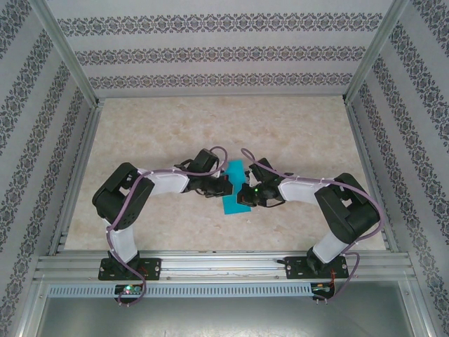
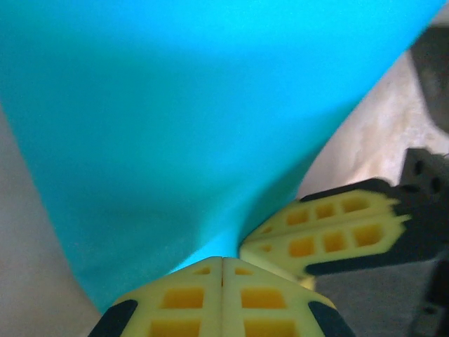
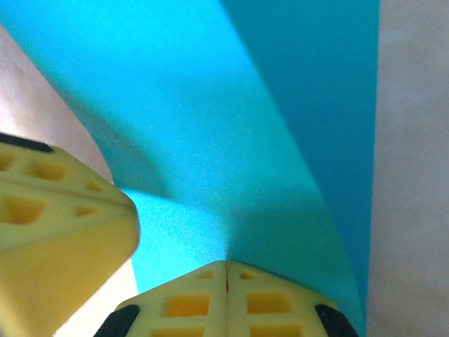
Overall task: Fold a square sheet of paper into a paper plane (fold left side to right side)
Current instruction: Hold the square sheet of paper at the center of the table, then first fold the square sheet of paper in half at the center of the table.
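The square sheet of paper (image 1: 236, 188) is teal-blue and lies mid-table as a narrow upright strip between both grippers. My left gripper (image 1: 224, 187) meets its left edge and my right gripper (image 1: 245, 194) its right edge. In the left wrist view the left gripper (image 2: 223, 258) is shut, and the sheet (image 2: 182, 119) narrows down into its tips, bowed up off the table. The right gripper's fingers (image 2: 330, 235) sit close beside it. In the right wrist view the right gripper (image 3: 226, 264) is shut where a lighter raised flap (image 3: 189, 140) meets the tips. A darker flat layer (image 3: 330, 105) lies to its right.
The beige marbled tabletop (image 1: 161, 133) stretches round the paper. Patterned walls and metal frame posts (image 1: 70, 119) close it in on three sides. An aluminium rail (image 1: 224, 267) with the arm bases runs along the near edge.
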Tool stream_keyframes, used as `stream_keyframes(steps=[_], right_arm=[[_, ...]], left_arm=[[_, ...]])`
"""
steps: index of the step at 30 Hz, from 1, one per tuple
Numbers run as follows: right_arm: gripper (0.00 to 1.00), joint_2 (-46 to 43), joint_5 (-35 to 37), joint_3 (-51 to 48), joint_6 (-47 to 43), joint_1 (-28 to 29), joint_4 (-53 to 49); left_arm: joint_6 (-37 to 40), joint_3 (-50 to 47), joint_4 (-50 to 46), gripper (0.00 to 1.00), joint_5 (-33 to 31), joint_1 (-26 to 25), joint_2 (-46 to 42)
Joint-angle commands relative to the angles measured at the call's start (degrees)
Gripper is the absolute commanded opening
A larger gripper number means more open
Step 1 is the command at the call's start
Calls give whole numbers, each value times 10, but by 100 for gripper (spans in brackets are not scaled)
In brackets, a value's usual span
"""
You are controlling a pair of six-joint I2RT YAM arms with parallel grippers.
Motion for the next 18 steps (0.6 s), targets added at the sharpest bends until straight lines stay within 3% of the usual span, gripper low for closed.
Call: stream_keyframes(steps=[1, 18], right_arm=[[0, 25, 63, -9, -20, 2, -74], [0, 38, 87, -5, -35, 3, -98]], left_arm=[[10, 17, 10, 0, -8, 12, 19], [10, -1, 10, 0, -68, 42, 59]])
